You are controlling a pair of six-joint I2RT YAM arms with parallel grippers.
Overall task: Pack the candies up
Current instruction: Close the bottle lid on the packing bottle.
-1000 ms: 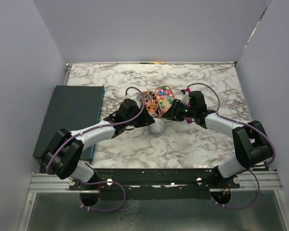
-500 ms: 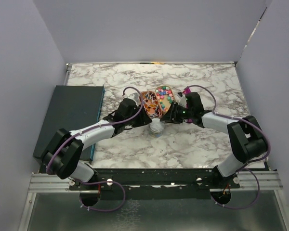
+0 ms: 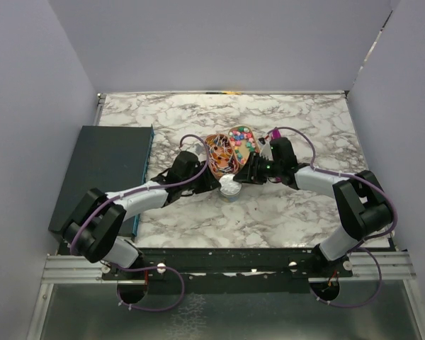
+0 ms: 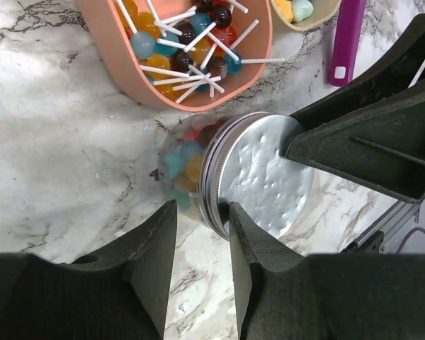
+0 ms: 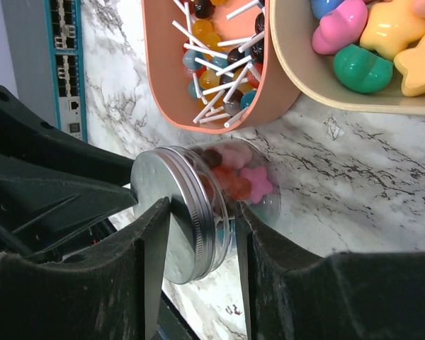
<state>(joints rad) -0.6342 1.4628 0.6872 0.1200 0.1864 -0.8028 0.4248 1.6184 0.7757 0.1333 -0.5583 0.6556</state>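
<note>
Most jarred candies [image 4: 185, 164] out of sight behind silver lid [image 4: 265, 177]

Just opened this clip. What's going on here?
Both arms are working on a small clear jar near the middle of the table. It is already filled with candies and has a metal lid on it. The right claw straddles the lid and seems to grip its rim. The left claw also straddles the lid's edge; whether it grips is unclear. Behind are a tray of lollipops, a bowl and a purple scoop.
</note>
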